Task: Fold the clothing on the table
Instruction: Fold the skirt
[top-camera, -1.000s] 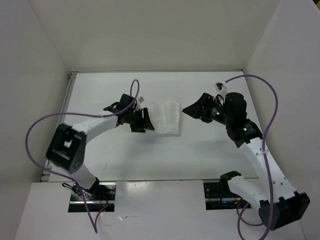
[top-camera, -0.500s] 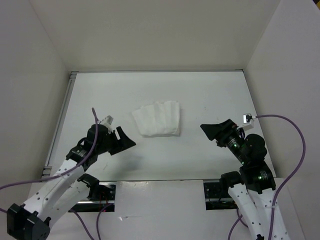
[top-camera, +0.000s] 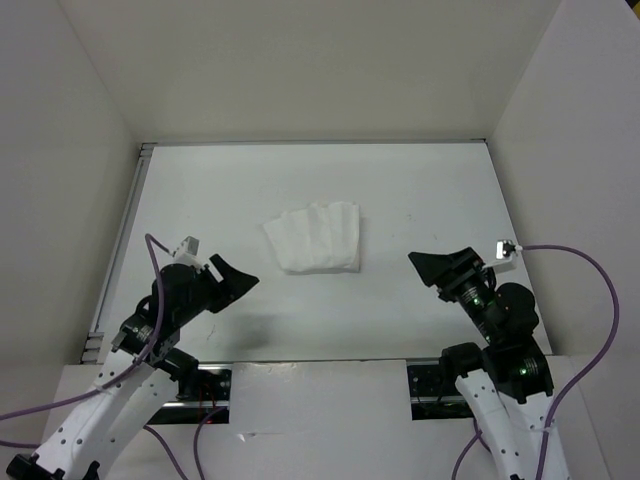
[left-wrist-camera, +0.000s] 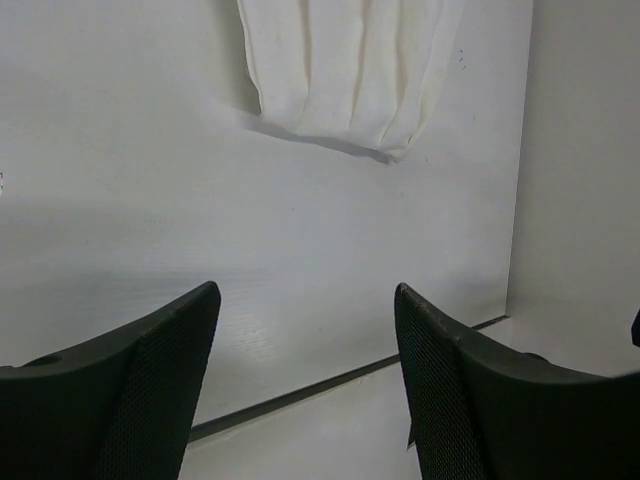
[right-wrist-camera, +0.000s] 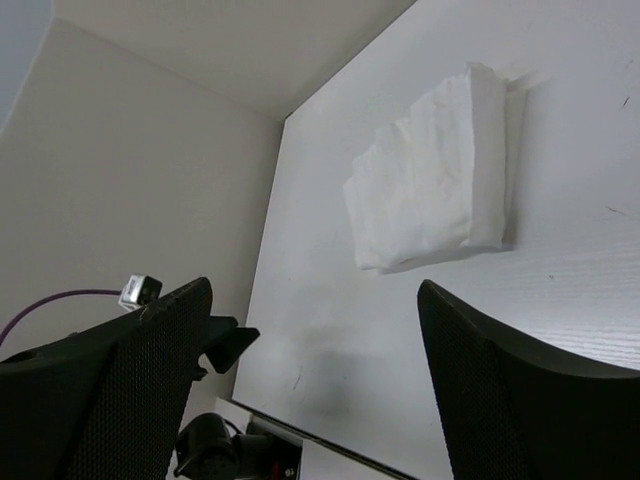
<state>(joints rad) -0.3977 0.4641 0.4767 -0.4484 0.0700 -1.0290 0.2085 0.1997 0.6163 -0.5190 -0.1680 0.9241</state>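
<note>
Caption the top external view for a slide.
Folded clothing on table; left gripper and right gripper open, clear of it.

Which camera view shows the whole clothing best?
The top external view: it sees the whole clothing from above on the table. The right wrist view shows all of it, but at a slant. The left wrist view cuts off its far part.

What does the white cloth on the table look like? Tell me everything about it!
The clothing is thin, soft-looking white fabric, folded into a small, roughly rectangular bundle of several layers. Long creases run along it, and the layered edges at one end are uneven. It lies near the middle of the white table, one edge seemingly a little raised, casting a shadow. Only the table touches it; the open left gripper and right gripper are clear of it.
</note>
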